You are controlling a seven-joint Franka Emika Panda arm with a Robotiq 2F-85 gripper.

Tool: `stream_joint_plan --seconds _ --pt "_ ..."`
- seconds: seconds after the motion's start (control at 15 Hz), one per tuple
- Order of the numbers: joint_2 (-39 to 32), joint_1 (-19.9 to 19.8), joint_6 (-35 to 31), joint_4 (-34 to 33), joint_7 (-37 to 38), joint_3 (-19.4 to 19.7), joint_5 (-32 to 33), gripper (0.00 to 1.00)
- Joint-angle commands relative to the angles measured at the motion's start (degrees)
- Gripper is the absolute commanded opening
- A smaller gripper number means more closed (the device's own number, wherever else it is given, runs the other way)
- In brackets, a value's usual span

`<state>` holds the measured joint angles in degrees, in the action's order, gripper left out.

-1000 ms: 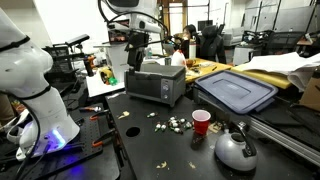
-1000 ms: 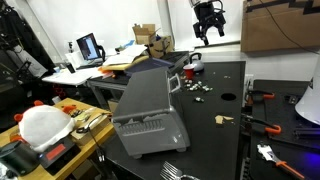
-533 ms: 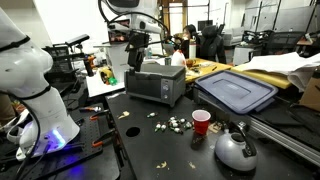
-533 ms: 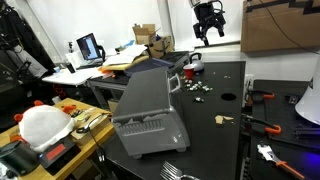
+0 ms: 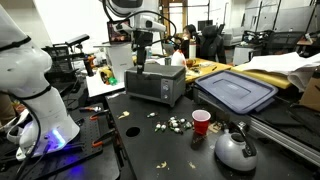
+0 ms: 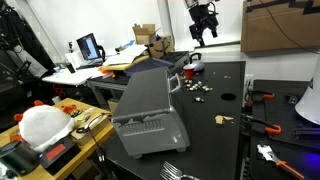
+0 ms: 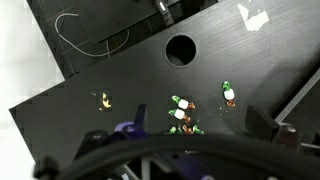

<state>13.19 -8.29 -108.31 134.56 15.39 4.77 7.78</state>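
The pincer (image 6: pixel 204 33) hangs released, jaws wide and holding nothing, high above the black worktop (image 5: pixel 150 150). Beneath it the small scattered bits (image 7: pixel 180 112) lie near the worktop's middle, just beside the red cup (image 5: pixel 201 121), in front of the toaster oven (image 5: pixel 155 84).

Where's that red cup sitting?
In an exterior view, the red cup stands on the black table, between the scattered bits and the silver kettle.
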Motion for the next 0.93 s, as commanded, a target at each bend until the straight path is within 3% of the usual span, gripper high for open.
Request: stream_joint_plan --seconds 0.0,0.47,0.87 --pt "-2.1 1.7 0.2 -3.6 -5.7 -0.7 0.9 1.00" --pt "-3.8 3.7 1.0 -8.8 -15.1 -0.9 0.4 1.00" --pt "-2.3 3.8 1.0 -9.5 -20.1 -0.6 -0.1 1.00"
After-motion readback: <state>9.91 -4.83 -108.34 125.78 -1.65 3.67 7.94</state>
